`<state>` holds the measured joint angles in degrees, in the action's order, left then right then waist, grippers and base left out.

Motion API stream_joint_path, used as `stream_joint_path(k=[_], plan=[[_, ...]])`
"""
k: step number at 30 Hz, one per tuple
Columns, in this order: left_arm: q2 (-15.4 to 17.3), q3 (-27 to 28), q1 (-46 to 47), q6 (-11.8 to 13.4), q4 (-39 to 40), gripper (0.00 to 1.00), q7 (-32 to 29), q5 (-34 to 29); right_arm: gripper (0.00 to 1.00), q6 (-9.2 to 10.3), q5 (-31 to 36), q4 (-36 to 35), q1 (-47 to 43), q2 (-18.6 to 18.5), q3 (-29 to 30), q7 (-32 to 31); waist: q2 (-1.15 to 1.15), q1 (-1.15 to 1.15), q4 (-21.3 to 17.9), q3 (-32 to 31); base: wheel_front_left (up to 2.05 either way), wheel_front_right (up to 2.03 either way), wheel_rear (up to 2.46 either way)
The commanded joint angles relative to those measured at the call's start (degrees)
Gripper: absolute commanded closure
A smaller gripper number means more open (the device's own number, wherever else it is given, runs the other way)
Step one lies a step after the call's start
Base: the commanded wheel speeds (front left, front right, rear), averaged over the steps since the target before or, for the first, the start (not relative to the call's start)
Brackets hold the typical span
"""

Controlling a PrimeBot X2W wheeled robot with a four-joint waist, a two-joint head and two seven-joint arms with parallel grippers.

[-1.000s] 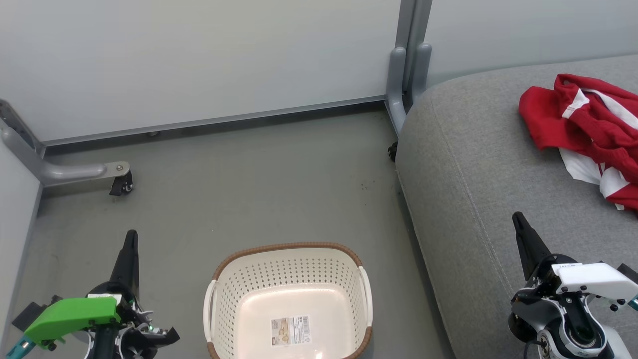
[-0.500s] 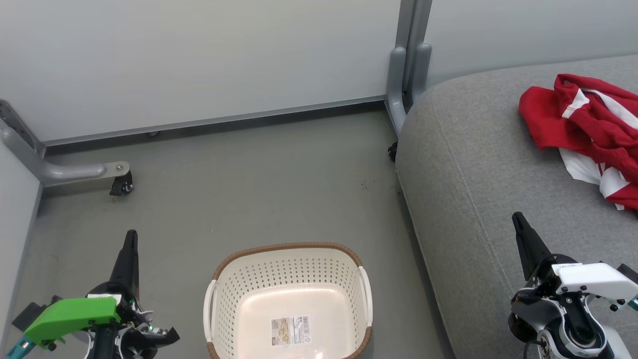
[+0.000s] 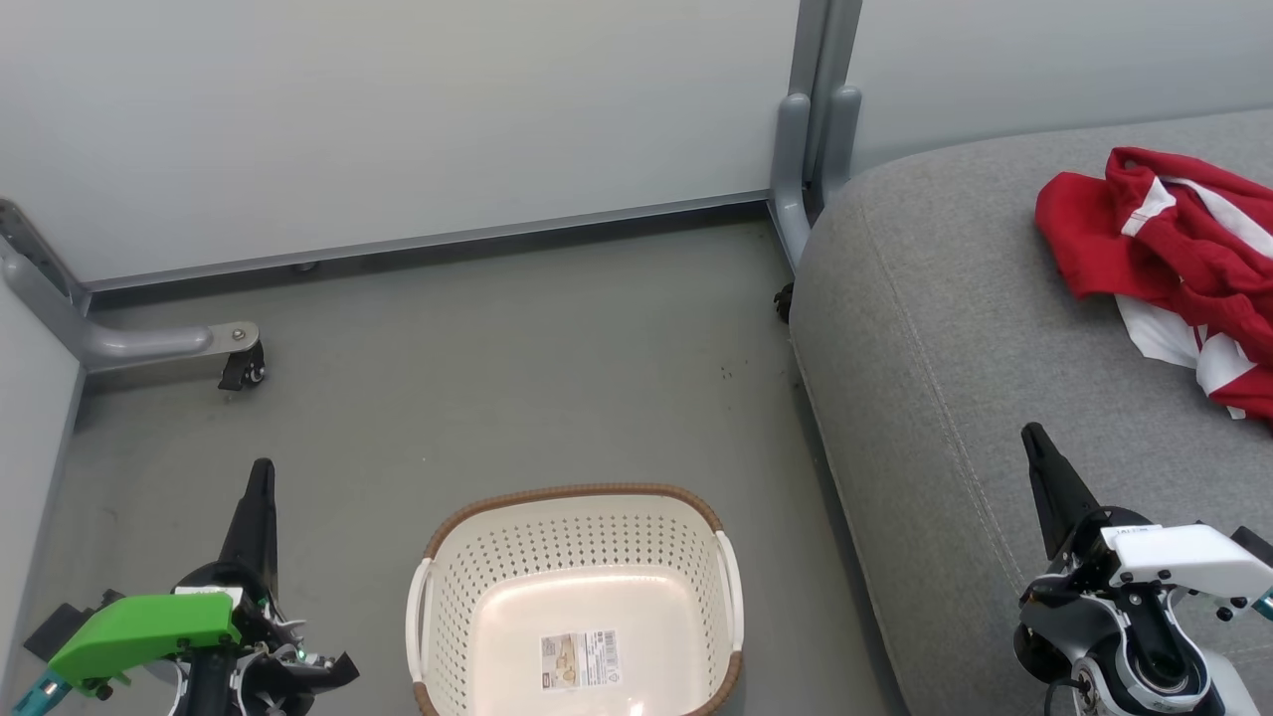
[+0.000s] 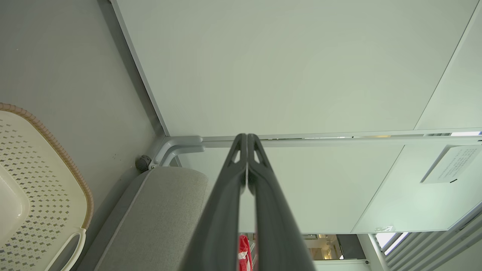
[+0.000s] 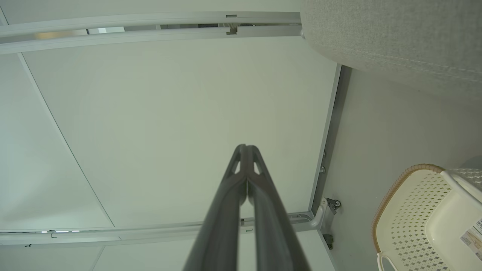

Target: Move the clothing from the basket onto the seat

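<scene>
Clothing (image 3: 1164, 259) transfer: looks complete, nothing left to move. Seat (image 3: 945, 348), one: just ahead of right gripper (image 3: 1034, 438). Basket (image 3: 572, 492), one: between both grippers, empty. Clothing, one red-and-white heap, pieces uncountable: on seat, beyond right gripper. Left gripper (image 3: 261, 472), right gripper: pinched closed, empty. Paper label (image 3: 580, 659), one: in basket.

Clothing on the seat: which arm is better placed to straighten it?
Probably the right. The right gripper hangs shut over the seat, near the clothing; the left gripper is left of the empty basket.
</scene>
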<state>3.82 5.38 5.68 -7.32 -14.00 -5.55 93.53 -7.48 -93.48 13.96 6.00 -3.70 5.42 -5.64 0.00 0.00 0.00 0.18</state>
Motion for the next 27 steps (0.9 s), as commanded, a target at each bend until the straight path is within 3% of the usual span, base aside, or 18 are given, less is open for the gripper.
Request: stream_joint_path(k=[1,27], plan=[[-0.15,0.17,0.94,-0.38,-0.09,1.00,-0.30,-0.29,1.00,-0.02,0.39,0.11,0.34,0.06,0.22,-0.27,0.00,0.00,0.00,0.00,0.00,0.00,0.00],[-0.27,0.56,0.99,-0.38,-0.09,1.00,-0.47,-0.61,1.00,-0.02,0.59,0.12,0.38,0.23,0.50,-0.46,0.00,0.00,0.00,0.00,0.00,0.00,0.00]])
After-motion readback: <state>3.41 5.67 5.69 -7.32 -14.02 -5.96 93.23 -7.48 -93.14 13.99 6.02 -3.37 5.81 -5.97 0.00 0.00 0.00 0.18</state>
